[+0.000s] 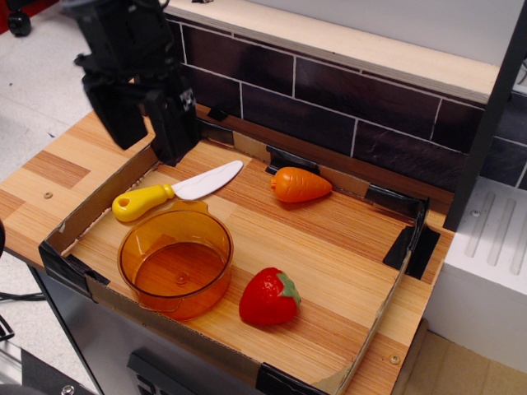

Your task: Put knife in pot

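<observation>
Yellow-handled, white-bladed knife (pixel 175 192) lies flat left of centre; empty transparent orange pot (pixel 175 264) sits upright just below it.

We list a wooden tray board (pixel 329 239) edged with low cardboard walls (pixel 90 206) and black tape corners (pixel 412 243). On it we note an orange toy carrot (pixel 300 184) near the back wall and a red toy strawberry (pixel 270 297) with green leaves toward the front. Behind runs a dark tiled backsplash (pixel 362 103).
</observation>
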Available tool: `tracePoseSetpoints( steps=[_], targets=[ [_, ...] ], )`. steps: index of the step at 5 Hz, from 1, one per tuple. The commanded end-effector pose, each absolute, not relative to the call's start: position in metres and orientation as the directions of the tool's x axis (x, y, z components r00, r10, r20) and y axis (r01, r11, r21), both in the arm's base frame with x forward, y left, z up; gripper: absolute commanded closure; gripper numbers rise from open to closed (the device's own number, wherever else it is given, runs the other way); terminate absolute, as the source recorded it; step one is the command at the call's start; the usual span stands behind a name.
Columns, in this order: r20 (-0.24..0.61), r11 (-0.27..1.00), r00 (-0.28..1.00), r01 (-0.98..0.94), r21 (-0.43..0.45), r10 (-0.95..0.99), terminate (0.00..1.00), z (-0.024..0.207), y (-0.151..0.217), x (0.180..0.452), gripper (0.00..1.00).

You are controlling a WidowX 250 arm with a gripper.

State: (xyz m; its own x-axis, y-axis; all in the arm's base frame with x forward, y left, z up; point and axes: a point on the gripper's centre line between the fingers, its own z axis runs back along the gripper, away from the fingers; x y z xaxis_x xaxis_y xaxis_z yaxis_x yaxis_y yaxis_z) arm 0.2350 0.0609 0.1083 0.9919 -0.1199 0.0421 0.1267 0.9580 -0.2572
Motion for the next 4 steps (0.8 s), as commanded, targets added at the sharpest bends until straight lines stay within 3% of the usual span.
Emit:
tracePoseSetpoints(
  steps=[1,2,3,4],
  targets=[
    [0.049,0.961,0.977,0.211,-0.181,-0.205,0.0,0.104,0.086,0.24,0.0],
    [0.06,0.963,0.967,0.251,-0.094,-0.246,0.0,0.083,0.092,0.238,0.0],
    [0.108,0.968,0.965,0.245,-0.058,-0.238,0.0,0.074,0.098,0.24,0.0],
    [0.085,0.955,0.953,0.295,-0.036,-0.291,0.0,0.06,0.1,0.241,0.0]
  ],
)
